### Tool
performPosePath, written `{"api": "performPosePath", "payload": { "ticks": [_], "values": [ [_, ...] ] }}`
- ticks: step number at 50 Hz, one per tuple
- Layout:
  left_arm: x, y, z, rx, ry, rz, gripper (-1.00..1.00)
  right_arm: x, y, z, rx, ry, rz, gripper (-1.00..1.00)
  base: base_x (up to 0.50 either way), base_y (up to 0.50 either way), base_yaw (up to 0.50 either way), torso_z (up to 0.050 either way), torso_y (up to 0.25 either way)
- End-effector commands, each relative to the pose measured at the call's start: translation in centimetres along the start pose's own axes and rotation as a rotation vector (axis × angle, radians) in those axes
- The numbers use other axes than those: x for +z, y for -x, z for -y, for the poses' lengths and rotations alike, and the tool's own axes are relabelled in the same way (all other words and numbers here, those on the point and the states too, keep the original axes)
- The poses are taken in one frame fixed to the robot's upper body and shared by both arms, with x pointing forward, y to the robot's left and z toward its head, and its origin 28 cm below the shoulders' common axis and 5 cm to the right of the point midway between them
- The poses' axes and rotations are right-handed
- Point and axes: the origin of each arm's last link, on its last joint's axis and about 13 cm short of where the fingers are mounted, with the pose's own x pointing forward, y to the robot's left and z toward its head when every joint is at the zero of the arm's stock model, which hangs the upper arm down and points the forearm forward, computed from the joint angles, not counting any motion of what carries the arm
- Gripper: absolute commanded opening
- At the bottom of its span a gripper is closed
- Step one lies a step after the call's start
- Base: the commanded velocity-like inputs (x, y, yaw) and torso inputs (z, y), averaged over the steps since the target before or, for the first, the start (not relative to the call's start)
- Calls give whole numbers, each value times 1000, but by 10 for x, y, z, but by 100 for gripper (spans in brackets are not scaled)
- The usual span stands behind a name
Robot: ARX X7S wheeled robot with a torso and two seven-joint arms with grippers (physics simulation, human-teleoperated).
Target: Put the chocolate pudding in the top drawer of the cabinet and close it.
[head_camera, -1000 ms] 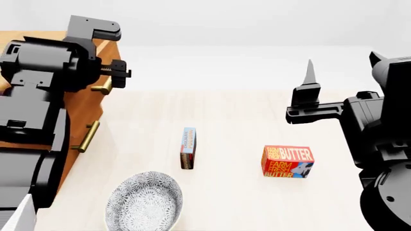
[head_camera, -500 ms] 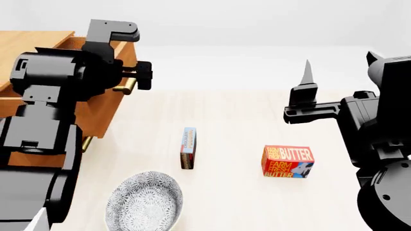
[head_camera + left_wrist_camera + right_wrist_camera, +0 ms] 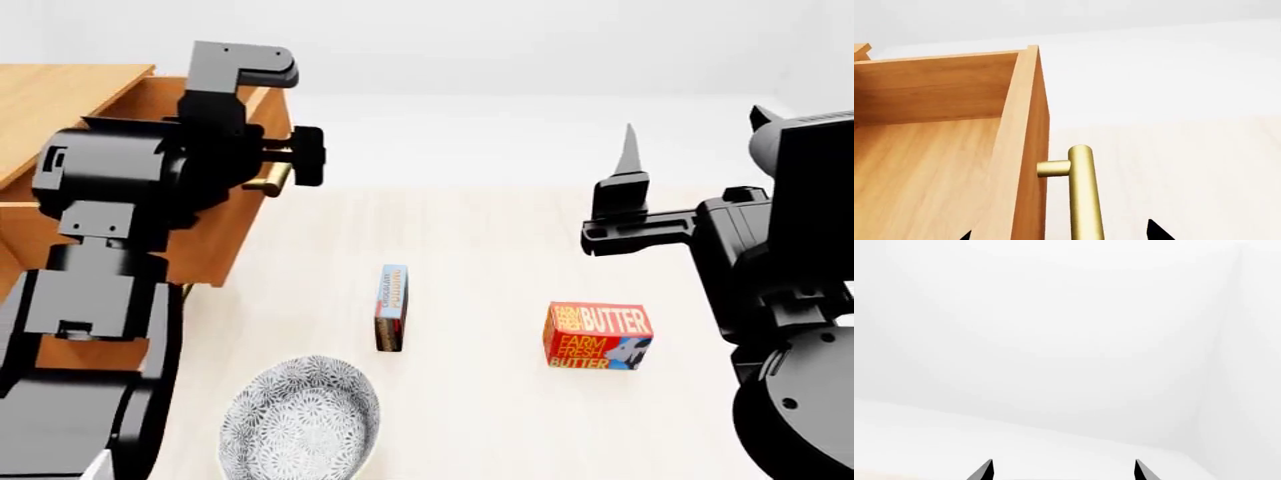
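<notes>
The chocolate pudding (image 3: 391, 307), a thin blue and red-brown box, stands on its edge on the pale table (image 3: 494, 230), apart from both grippers. The cabinet (image 3: 67, 95) is at the left. Its top drawer (image 3: 934, 150) is pulled out, and the part of its wooden inside that shows is bare. My left gripper (image 3: 1061, 234) is open; its fingertips (image 3: 1157, 232) straddle the drawer front and the brass handle (image 3: 1082, 195) without pressing on either. My right gripper (image 3: 627, 165) hangs open above the table's right side, pointing up, with nothing between its fingers.
A red and yellow butter box (image 3: 598, 336) stands right of the pudding. A patterned grey bowl (image 3: 300, 420) sits near the front, below the pudding. The lower drawer's handle (image 3: 182, 292) peeks out under my left arm.
The top drawer has slid out of the cabinet toward the right, with my left gripper at its handle. My right arm has drifted slightly left.
</notes>
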Motion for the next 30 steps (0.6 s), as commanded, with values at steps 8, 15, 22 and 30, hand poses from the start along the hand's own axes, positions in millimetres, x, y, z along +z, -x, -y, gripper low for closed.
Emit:
{"api": "performPosePath", "payload": {
  "ticks": [8,15,22,30],
  "values": [
    [-70,-13,31,-282,65,-361,100,-1,-1,0,2,-2,1,100,-9,0,3,0,0],
    [-71,-9,41,-321,47,-364,100,-1,-1,1,0,-3,0,100,-10,0,3,0,0],
    [-73,-6,48,-351,36,-365,100,-2,-2,1,-1,-4,-1,100,-11,0,3,0,0],
    [-73,3,59,-405,17,-355,100,-2,-3,1,5,-12,-4,100,-14,0,4,0,0]
  ]
}}
